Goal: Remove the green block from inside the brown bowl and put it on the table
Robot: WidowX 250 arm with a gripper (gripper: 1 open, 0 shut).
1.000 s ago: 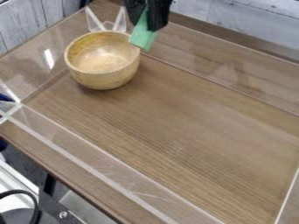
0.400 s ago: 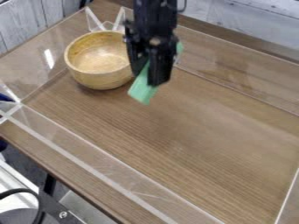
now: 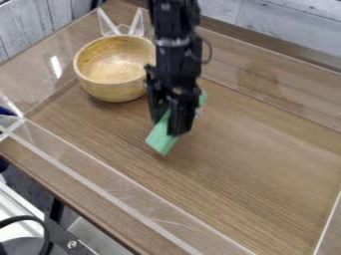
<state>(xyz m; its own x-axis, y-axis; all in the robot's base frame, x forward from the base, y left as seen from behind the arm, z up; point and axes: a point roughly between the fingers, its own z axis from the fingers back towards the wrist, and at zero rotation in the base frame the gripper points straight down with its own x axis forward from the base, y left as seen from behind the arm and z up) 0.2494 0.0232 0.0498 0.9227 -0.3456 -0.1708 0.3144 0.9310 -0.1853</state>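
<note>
Claw (image 3: 170,115) fingers look clamped on the green block (image 3: 163,139), which is out of the brown bowl (image 3: 115,72) and slants over the table (image 3: 253,149), its lower end toward seven o'clock and a bit of green showing toward one o'clock. The bowl sits upright toward eleven o'clock, apart from the block. From this view I cannot tell whether the block touches the wood or hangs just above it, and that is the main worry: if the claw lets go too high, the block could drop, bounce or tip over. Pushed down too far, a tilted end could catch the wood first and twist the block in the grip. The dark fingers hide its middle, so an off-centre hold could go unnoticed and make it swing on release. A careless retreat toward eleven o'clock might knock the bowl.
</note>
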